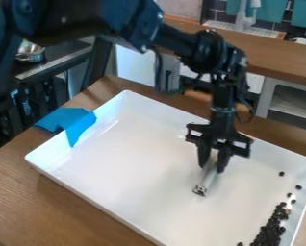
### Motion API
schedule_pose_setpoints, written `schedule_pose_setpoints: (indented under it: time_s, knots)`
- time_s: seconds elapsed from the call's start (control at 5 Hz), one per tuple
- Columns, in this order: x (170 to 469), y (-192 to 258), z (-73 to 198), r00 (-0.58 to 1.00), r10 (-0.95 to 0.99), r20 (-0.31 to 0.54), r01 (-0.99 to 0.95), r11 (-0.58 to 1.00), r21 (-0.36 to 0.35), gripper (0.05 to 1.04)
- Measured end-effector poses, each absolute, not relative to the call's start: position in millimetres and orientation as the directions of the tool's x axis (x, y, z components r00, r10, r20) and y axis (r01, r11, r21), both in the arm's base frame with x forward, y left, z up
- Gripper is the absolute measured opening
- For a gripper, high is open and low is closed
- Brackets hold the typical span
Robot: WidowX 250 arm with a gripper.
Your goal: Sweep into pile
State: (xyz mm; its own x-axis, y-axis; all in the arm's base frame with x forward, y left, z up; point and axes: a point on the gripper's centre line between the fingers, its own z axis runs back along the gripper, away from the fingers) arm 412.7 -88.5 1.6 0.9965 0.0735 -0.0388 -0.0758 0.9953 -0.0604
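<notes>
The gripper hovers above a pale stick on the white tray.
Dark beads cluster at its near right, a few scattered farther along.

Arm done up in black, kinda bluish sheen on thick upper section. Chunky rounded joints, thin dark cable looped near wrist. Black claw built with notched crossbar, two tapered fingers.
</notes>
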Motion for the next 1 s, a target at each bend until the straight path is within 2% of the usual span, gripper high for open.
schedule_pose_setpoints:
  time_s: [1.0]
  knots:
    - [401.8,-154.6,0.4,0.999,0.015,-0.036,-0.018,0.996,-0.086,0.368]
